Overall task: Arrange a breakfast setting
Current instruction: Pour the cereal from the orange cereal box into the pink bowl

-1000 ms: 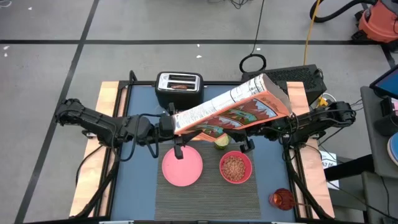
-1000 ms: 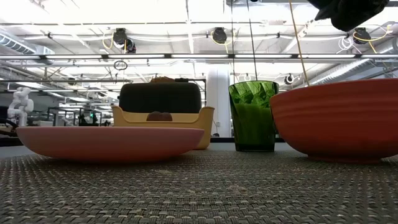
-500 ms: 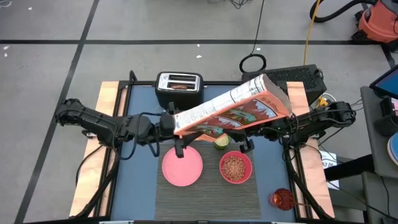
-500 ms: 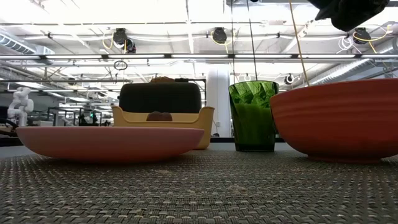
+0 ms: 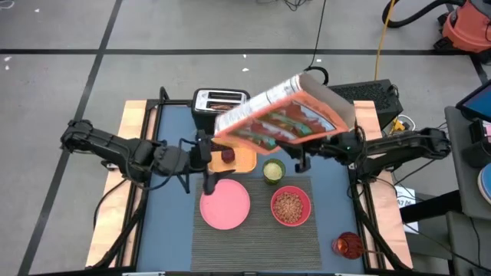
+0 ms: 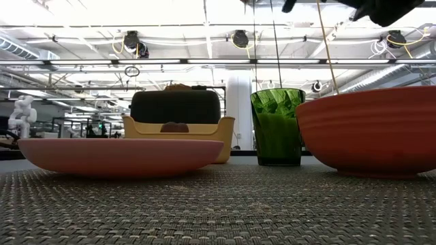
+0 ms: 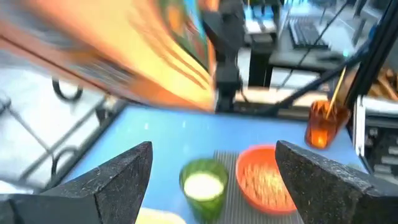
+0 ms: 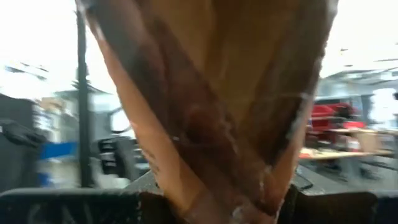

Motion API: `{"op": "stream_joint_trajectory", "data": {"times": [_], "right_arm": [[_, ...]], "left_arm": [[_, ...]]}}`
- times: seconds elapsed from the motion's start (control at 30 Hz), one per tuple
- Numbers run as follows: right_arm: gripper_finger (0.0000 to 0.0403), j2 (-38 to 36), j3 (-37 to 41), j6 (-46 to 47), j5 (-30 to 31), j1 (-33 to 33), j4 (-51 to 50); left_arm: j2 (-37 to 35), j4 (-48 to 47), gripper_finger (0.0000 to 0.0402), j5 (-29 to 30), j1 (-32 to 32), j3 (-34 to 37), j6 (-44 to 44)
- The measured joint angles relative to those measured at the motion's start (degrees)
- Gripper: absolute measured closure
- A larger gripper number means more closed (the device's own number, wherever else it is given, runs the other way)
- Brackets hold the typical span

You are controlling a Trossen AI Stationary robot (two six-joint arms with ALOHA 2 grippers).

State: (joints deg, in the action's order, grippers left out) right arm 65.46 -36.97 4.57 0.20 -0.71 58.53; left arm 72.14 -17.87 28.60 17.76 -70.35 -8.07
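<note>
High view: my right gripper point(image 5: 301, 159) pinches the orange-red cereal box point(image 5: 282, 123) aloft beyond the pink bowl point(image 5: 290, 205), long axis pointing toward my left gripper point(image 5: 205, 153), spread wide beside it.

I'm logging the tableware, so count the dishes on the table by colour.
Pink: 2, the plate and the cereal-filled bowl.
Green: 1, the cup.
Orange: 2, the tray and the glass at the table's corner.
Total: 5.
</note>
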Motion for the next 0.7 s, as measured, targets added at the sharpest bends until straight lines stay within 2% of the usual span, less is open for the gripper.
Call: {"op": "stream_joint_trajectory", "data": {"times": [0.2, 0.33, 0.7], "right_arm": [[0.0273, -6.5, 0.0, -1.0, -0.2, -4.3, -10.7], [0.0273, -11.3, 0.0, -1.0, 0.1, -7.2, -19.7], [0.0273, -22.0, 0.0, -3.8, 0.0, -16.3, -44.0]], "left_arm": [[-0.7, -14.3, 0.0057, -0.2, 0.5, 0.0, -9.5], [-0.7, -20.0, 0.0057, -0.2, 0.9, 0.0, -13.2], [-0.6, -21.7, 0.0057, -0.2, 1.9, 0.0, -15.0]]}}
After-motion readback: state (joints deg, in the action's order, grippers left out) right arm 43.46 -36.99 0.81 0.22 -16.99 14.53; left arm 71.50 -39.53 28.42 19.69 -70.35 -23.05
